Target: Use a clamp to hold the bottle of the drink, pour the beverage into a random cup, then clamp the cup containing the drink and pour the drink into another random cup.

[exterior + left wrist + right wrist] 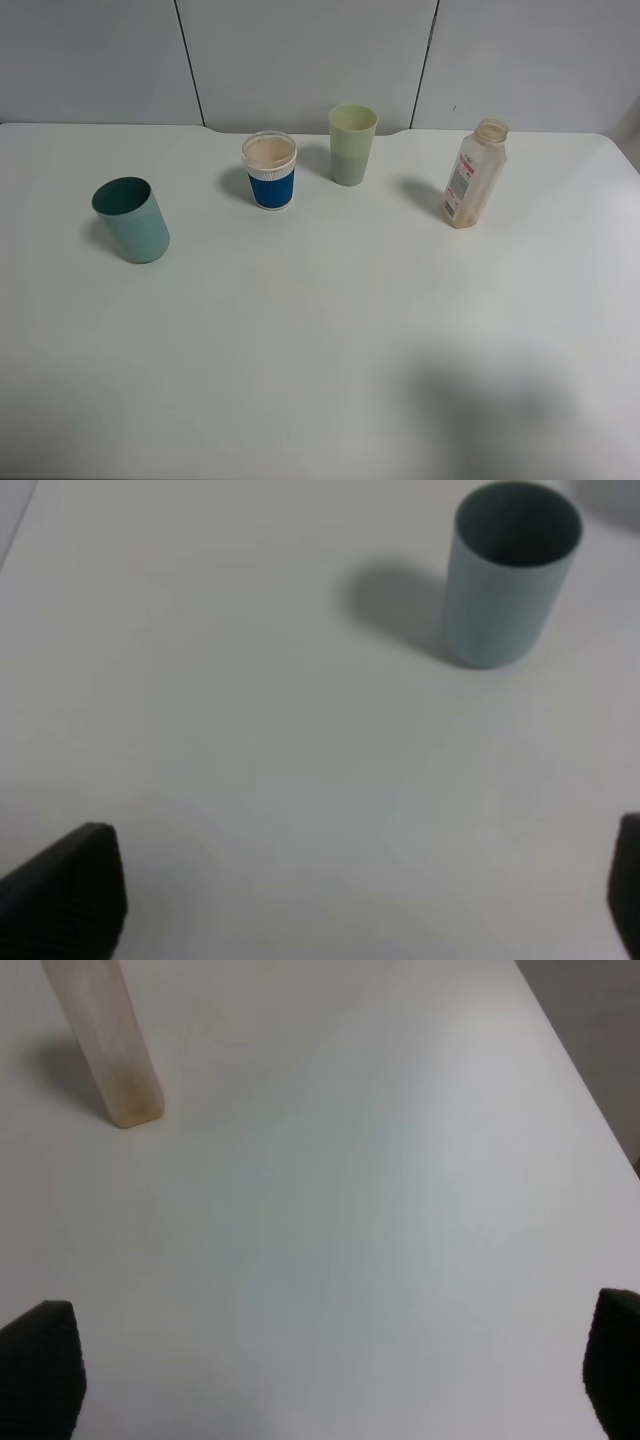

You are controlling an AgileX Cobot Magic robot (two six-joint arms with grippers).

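The bottle [474,175] stands upright at the back right of the white table, translucent, with a printed label and a tan tint along much of its body; the right wrist view shows its lower part [110,1050]. The blue-banded cup [269,170] stands at the back centre, its inside pale tan. The pale green tumbler [351,144] stands just right of it. Neither clamp shows in the high view. My left gripper [350,890] is open over bare table, short of the teal cup [510,575]. My right gripper [328,1360] is open, well short of the bottle and holding nothing.
The teal cup [132,220] stands alone at the left. The white table [320,340] ends at a grey wall behind the cups, and its right edge [580,1080] runs well clear of the bottle's side. A soft shadow [500,400] lies on the near right.
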